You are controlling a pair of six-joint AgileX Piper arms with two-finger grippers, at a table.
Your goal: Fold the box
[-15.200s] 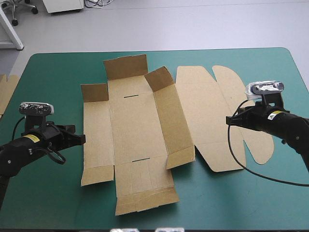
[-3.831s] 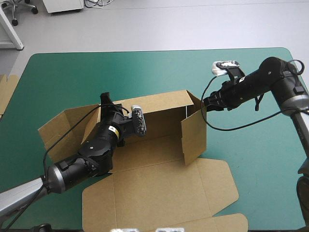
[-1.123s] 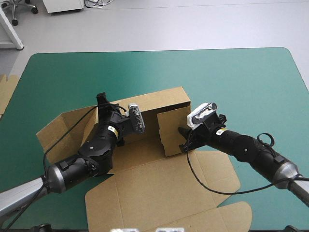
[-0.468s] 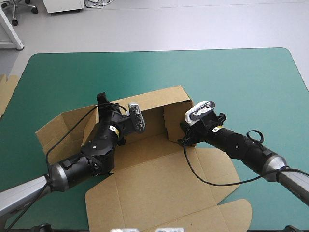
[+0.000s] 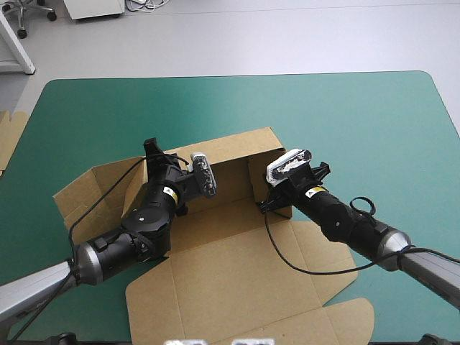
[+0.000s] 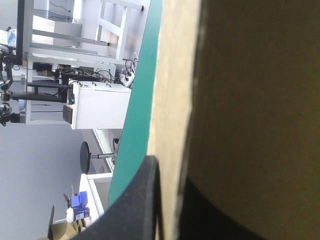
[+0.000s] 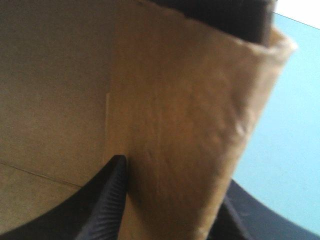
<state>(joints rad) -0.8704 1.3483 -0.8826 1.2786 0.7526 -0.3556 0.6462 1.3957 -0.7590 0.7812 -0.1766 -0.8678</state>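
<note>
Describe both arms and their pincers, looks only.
The left arm and right arm are black rounded segments, silver-grey toward the base, each with a small yellow label near the wrist. The left pincer and right pincer have broad black fin-shaped fingers.

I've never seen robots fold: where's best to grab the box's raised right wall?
Probably take the wall by its free near edge, from the near side of the table, one finger inside, one outside: the thin board stands upright, as the right end effector straddles it.
</note>
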